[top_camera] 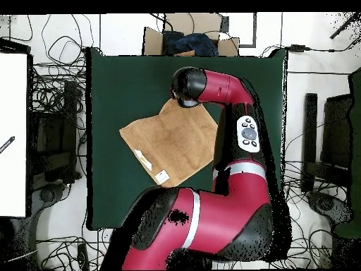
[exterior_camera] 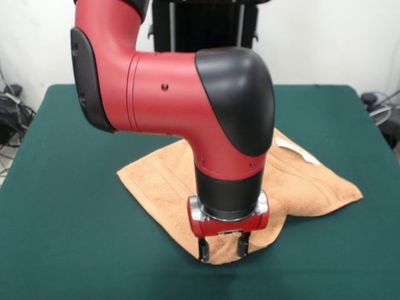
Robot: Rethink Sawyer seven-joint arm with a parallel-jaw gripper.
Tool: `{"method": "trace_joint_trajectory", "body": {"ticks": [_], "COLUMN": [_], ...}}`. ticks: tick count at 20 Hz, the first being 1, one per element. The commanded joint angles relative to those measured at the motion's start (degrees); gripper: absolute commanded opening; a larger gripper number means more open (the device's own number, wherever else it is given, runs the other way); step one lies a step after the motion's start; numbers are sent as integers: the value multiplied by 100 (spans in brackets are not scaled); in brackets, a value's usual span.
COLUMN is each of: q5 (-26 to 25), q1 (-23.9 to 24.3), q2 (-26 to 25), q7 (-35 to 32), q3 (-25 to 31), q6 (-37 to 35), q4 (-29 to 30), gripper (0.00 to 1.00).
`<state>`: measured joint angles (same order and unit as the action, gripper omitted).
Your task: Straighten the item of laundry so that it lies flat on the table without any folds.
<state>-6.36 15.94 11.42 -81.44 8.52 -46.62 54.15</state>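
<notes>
Under the gripper (exterior_camera: 222,248) lies the towel's (exterior_camera: 169,181) corner.

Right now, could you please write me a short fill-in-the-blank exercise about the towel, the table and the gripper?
1. The peach-orange terry-cloth towel lies on a dark ____ felt-covered table.
2. The red and black arm's gripper hangs over the towel's ____.
3. Its two black fingers point ____.
4. The towel carries white ____.

Missing words: green; corner; down; tags

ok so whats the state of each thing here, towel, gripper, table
peach-orange terry-cloth towel: spread out but not flat, one side folded over, white tags showing
black two-finger gripper: open, fingers down at the towel's corner
dark green felt-covered table: towel lying near its middle
</notes>
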Motion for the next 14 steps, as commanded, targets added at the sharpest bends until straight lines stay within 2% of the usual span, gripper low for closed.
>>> {"method": "trace_joint_trajectory", "body": {"ticks": [1, 9, 14], "q5": [277, 384, 453], "q1": [-65, -50, -34], "q2": [880, 1507, 2024], "q7": [-893, -885, -938], "q3": [129, 10, -85], "q6": [-253, -399, -324], "q4": [867, 1428, 1991], "gripper": [100, 100, 100]}}
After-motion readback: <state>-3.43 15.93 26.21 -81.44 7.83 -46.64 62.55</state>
